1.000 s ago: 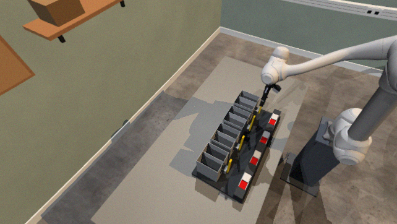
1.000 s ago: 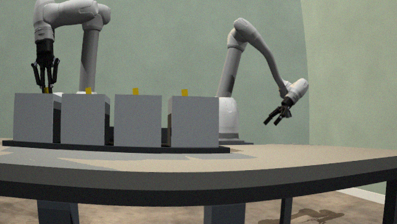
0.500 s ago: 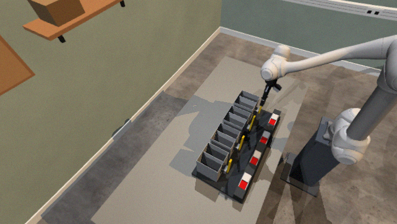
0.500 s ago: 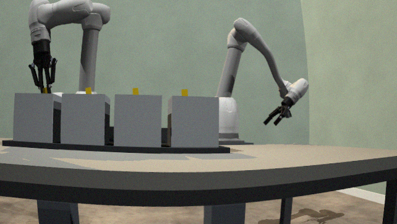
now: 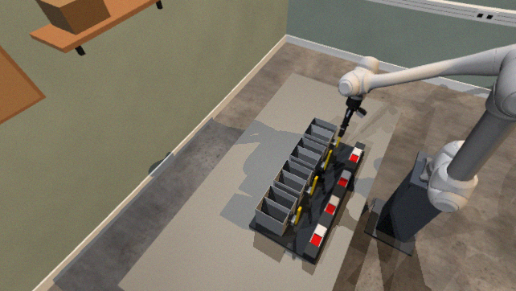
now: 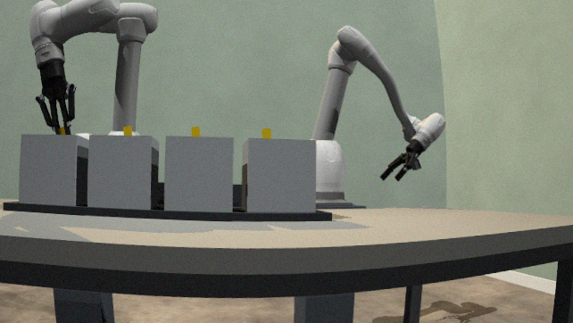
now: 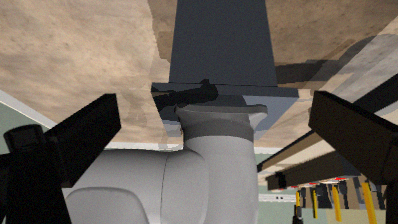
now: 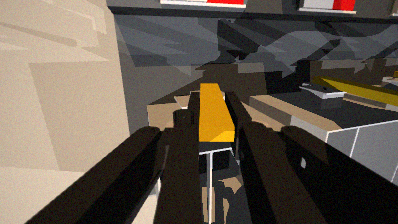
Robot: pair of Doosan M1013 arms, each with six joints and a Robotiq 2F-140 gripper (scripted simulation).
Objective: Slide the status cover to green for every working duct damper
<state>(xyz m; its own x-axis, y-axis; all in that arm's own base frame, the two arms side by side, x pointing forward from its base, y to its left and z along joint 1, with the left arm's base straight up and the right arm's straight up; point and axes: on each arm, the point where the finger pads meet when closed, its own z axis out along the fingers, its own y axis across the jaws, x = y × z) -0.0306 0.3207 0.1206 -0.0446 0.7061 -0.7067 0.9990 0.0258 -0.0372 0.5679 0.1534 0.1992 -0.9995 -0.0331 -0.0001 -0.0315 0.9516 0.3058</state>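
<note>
In the top view, the four dampers (image 5: 271, 221) (image 6: 199, 174) (image 8: 362, 145) stand in a row on a dark base (image 5: 299, 244) (image 6: 250, 216), behind their sliders (image 5: 316, 240) (image 8: 226, 2). All four sliders show red beside pale covers (image 5: 321, 231). A shelf (image 5: 120, 18) with a box (image 5: 86, 16) is cut off at the upper left; the left gripper is out of frame.

In the exterior view, the dampers hide the sliders and all but the tops of the yellow handles (image 5: 298, 215) (image 6: 195, 131) (image 8: 216, 112) (image 7: 336, 202). The right gripper (image 5: 341, 134) (image 6: 62, 129) (image 8: 212, 106) is at the end handle; the left gripper (image 6: 391, 178) (image 7: 214, 109) hangs well apart from the row.

In the left wrist view, an arm's foot (image 7: 217, 150) fills the middle, with the handles small at the lower right. The left gripper is wide open and empty.

In the right wrist view, the right gripper's fingers are nearly together, gripping the end handle and covering much of its damper; the sliders are cut off above.

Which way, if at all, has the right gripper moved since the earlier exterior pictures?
Yes: the right gripper has shifted slightly toward picture left, judged against the leftmost damper in the exterior view.
</note>
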